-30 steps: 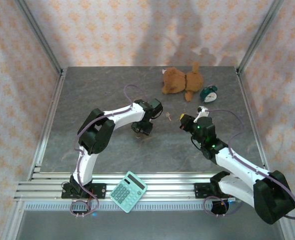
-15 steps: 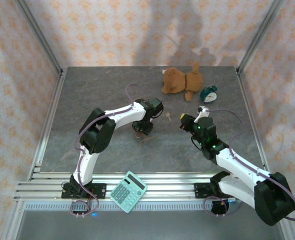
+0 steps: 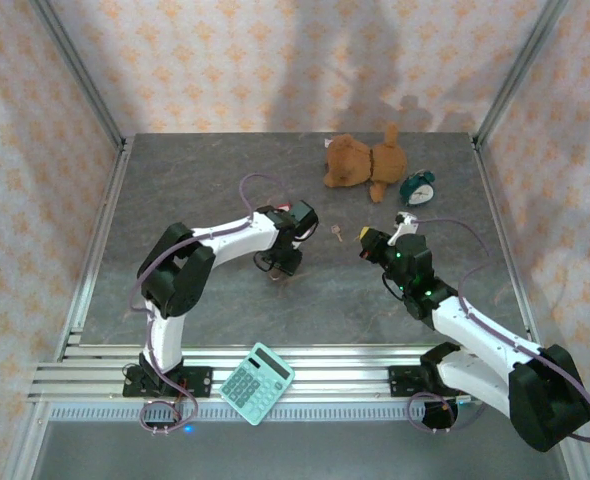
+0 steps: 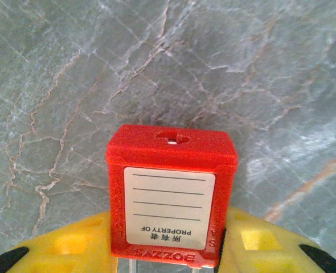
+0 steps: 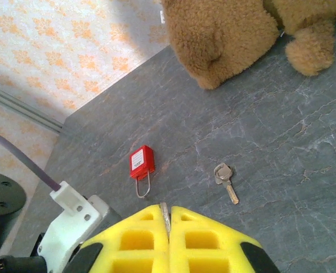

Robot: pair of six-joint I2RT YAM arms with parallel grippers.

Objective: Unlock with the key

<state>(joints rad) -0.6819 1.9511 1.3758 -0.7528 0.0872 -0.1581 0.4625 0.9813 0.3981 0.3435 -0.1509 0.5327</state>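
My left gripper (image 4: 168,230) is part open around a red padlock (image 4: 171,187). Its yellow pads (image 4: 259,239) stand at the padlock's sides, the white label faces the camera and the keyhole end points away, along the table. From above, the left gripper (image 3: 280,262) sits mid-table. My right gripper (image 5: 169,211) (image 3: 366,243) is shut on a key (image 5: 165,211), a thin metal blade seen edge-on between the pads. In the right wrist view a second key (image 5: 226,182) (image 3: 336,232) lies loose on the table. Left of it a red padlock (image 5: 142,161) lies flat.
A brown teddy bear (image 3: 363,160) (image 5: 225,34) and a green alarm clock (image 3: 418,188) sit at the back right. A teal calculator (image 3: 257,383) rests on the front rail. Patterned walls close in the grey table (image 3: 175,200).
The left arm's elbow has swung out to the left and its gripper has shifted slightly left. The right arm has not moved.
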